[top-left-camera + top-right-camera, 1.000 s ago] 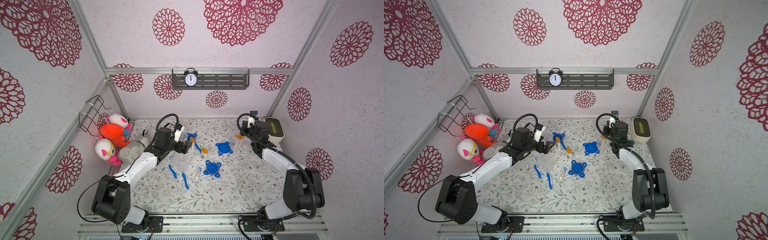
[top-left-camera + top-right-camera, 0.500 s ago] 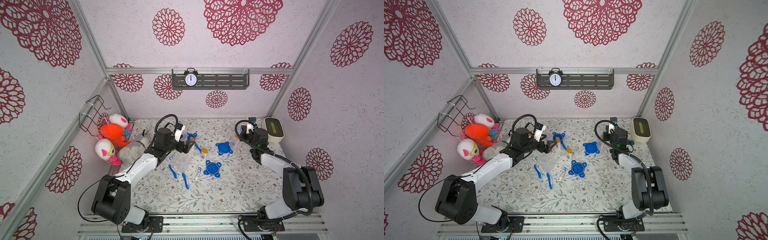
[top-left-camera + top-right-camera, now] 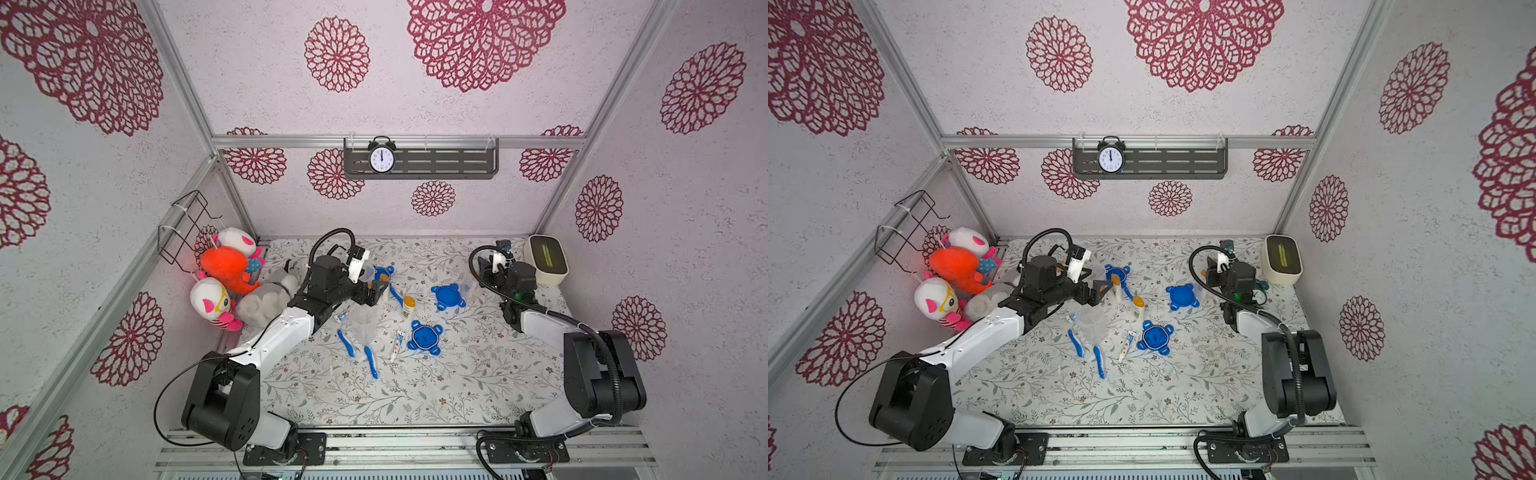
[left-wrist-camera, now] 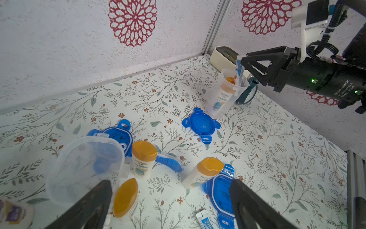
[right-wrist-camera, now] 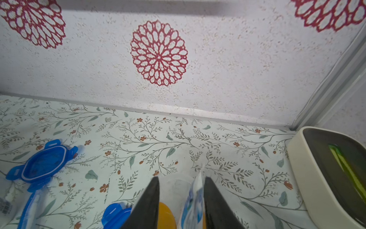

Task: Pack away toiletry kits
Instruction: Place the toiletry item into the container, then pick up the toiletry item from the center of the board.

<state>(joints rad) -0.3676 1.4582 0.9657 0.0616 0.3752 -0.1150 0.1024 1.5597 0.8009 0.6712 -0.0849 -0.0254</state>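
Left of centre in a top view, the left gripper (image 3: pixel 376 293) hangs spread wide and empty above the loose pieces. Best it waits there, well clear of the drop. Over at the right, the right gripper (image 5: pixel 181 180) shows parted jaws, and the toothpaste tube (image 5: pixel 195 200) leans on one finger only, nose down into the clear jar (image 4: pixel 213 108). My call: let the tube slide right in, then lift straight up, because that light jar looks easy to tip and the teal clock (image 4: pixel 247 95) sits just behind it. Now the kit, through the left wrist view. At lower left is an empty jar (image 4: pixel 83 164), cloudy-clear with soft corners. Just beside it is a white bottle (image 4: pixel 143 158), orange cap up. At centre a blue lid (image 4: pixel 201 125) lies flat, four tabs out. At upper right the jar being filled holds a capped bottle.
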